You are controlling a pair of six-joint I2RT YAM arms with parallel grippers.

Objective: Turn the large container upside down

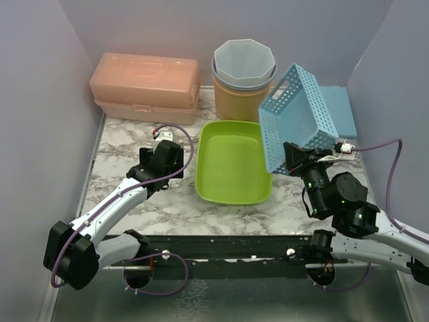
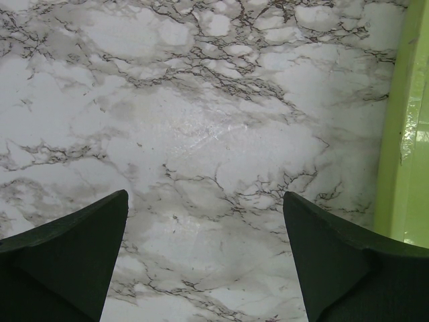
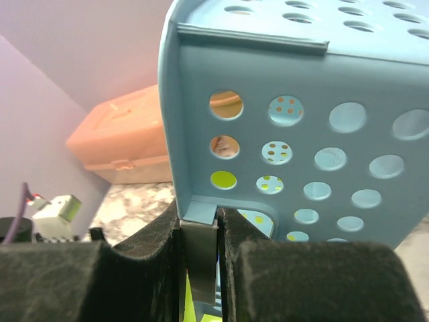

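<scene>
Blue basket [image 1: 298, 117] is off the bench [image 1: 120, 161] at the right rear, tipped steeply to roughly on its side. Its lower edge hangs over the right rim of the green tray [image 1: 231, 168]. Judging by this, the flip is partway done and the basket is not yet inverted or set down.

Right gripper [image 1: 293, 151] fingers are narrow and pinch the basket's rim lip. The wrist view shows the lip [image 3: 199, 231] sandwiched between the pads, close to a corner of an end wall [image 3: 301, 134].

Left gripper [image 1: 163, 155] fingers [image 2: 87, 235] are spread wide and hold nothing. It sits low over bare marble just left of the tray edge [image 2: 402, 121].

Handling estimate:
- Thin moulded plastic full of holes, so likely very light. Weight should be no issue for a one-sided pinch.
- Walls are probably stiff enough to keep their shape but will flex a bit at the rim.
- Surface is smooth, and with a narrow pinch near a corner the basket could pivot or slip in the fingers while rotating.
- Not fragile, so a drop would cost position rather than damage.
- The rim lip is the sensible hold. Mid-wall would likely resist twisting better than the corner.

Clearance is tight. The tan bin [image 1: 242, 70] stands just behind-left of the basket, and a flat blue piece [image 1: 342, 107] lies behind-right. The orange lidded box [image 1: 144, 84] is well apart at rear left.
</scene>
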